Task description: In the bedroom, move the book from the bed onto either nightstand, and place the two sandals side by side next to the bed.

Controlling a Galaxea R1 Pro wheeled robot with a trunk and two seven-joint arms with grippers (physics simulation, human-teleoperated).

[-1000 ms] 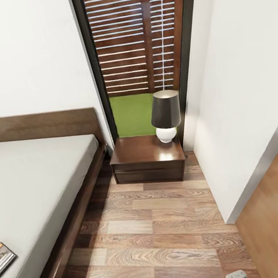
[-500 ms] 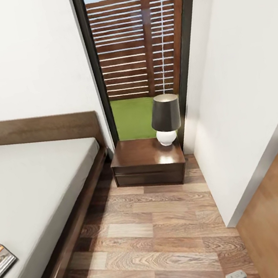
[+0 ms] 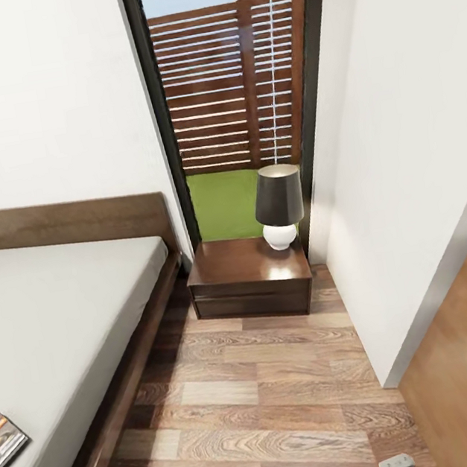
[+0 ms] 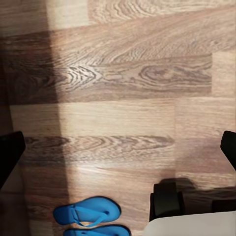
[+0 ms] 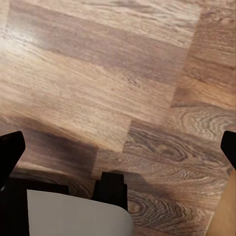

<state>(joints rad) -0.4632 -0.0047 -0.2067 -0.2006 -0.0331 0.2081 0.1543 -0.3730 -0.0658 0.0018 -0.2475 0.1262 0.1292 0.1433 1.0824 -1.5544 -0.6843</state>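
The bed (image 3: 59, 321) serves as the landmark, described from the robot outward. Nearest the robot, the left gripper (image 4: 118, 147) hung over bare wood-plank floor (image 3: 275, 400) with its two dark fingertips at opposite edges of the left wrist view, spread wide and holding nothing; the right gripper (image 5: 118, 147) hung likewise over plain planks, equally wide and empty. In the left wrist view the two blue sandals (image 4: 88, 216) lay on the floor close together, one beside the other and roughly parallel, near the robot's base; how near they lay to the bed cannot be told. In the head view the book (image 3: 5, 438) rested flat on the grey mattress near the bed's near end, partly cut by the picture's edge and well apart from both grippers. Beyond the far corner of the bed, just past the headboard (image 3: 73, 222), stood the nightstand (image 3: 249, 276), its top bare except for a dark-shaded lamp (image 3: 278, 204) on the corner away from the bed. Behind it rose the tall window (image 3: 242, 96), showing lawn and a slat fence. Judged risks: the robot faced the nightstand rather than the book, so a reach across the mattress might fall short; a thin paperback lying flat gives the fingers little edge and could slip; a careless placement might knock the lamp; and wheeling about could scatter the sandals.
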